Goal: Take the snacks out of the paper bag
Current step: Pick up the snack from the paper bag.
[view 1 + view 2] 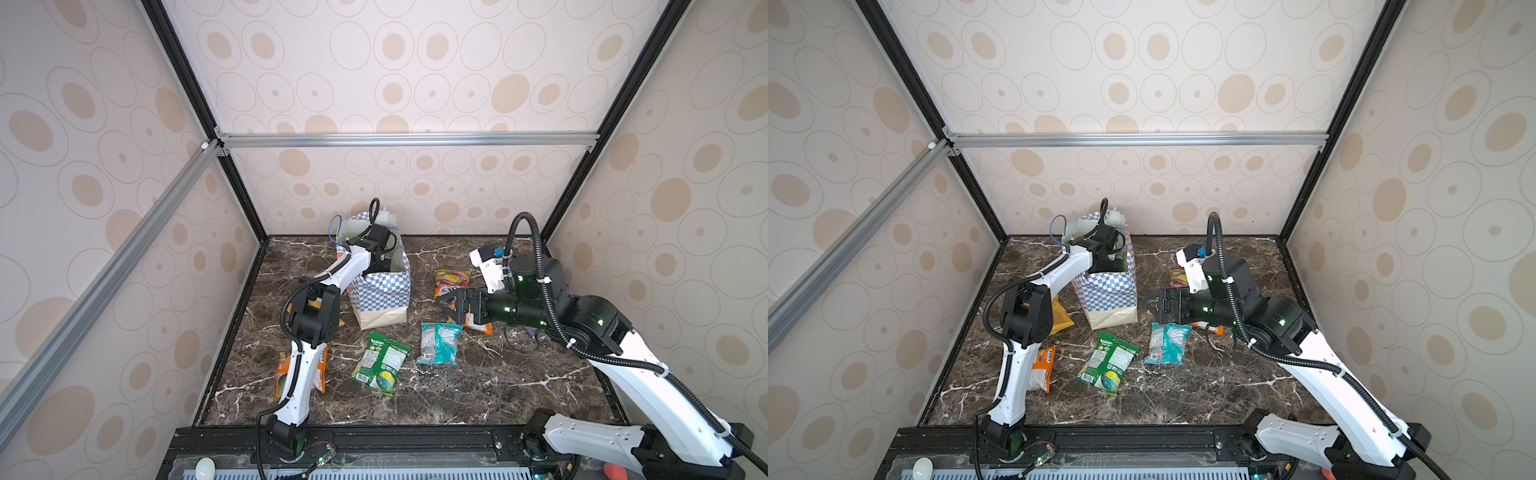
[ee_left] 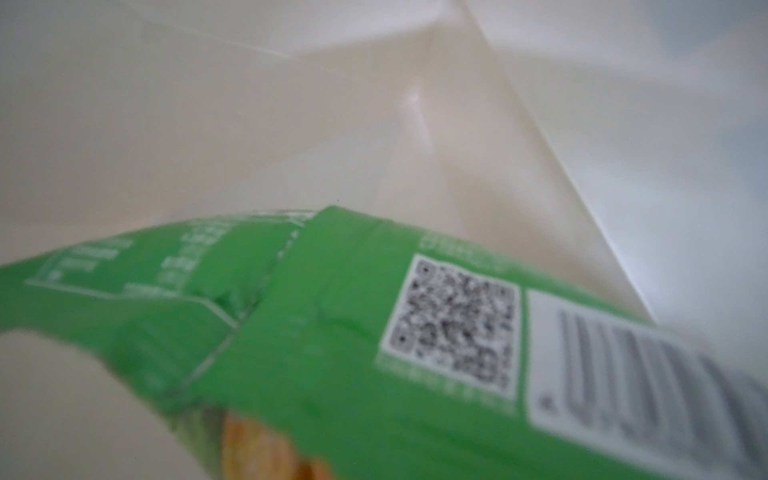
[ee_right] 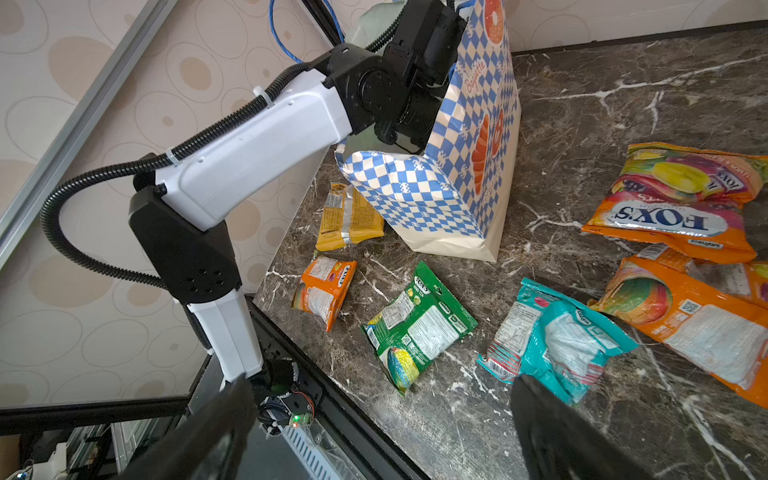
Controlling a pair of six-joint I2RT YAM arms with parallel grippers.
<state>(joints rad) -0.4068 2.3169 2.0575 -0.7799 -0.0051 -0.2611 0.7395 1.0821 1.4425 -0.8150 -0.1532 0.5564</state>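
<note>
Nearest the near edge of the counter point(image 1: 498, 386), toward its near left corner, an orange-and-white packet point(image 3: 324, 291) lies flat. From above it is partly covered by the left arm point(image 1: 299, 374). To its right along the same near strip lies a green packet point(image 1: 380, 361), printed panel up. Right of that, and apart from it, is a teal-and-white packet point(image 1: 438, 343).

Farther in, on the right half, the right pincer point(image 1: 444, 305) hangs above the counter, its jaws wide apart with nothing between them. Beneath its body an orange packet point(image 3: 685, 328) lies flat. Just beyond that, with their edges meeting, is a FOX'S packet point(image 3: 673, 203), orange with printed fruit.

On the left side at about the same depth, a mustard-yellow packet point(image 3: 349, 216) lies just beside the base of the paper bag point(image 1: 380, 295), with one corner hidden behind it. The bag stands upright with its mouth open, a little left of the middle and toward the far edge.

The left arm bends over the bag's near rim and goes down into the mouth, so the left pincer is sunk inside and hidden. I cannot tell whether its jaws are together or apart. The blurred left wrist view shows a second green packet point(image 2: 332, 332) inside the bag, very close to the camera and set against the bag's white lining point(image 2: 291, 104).
</note>
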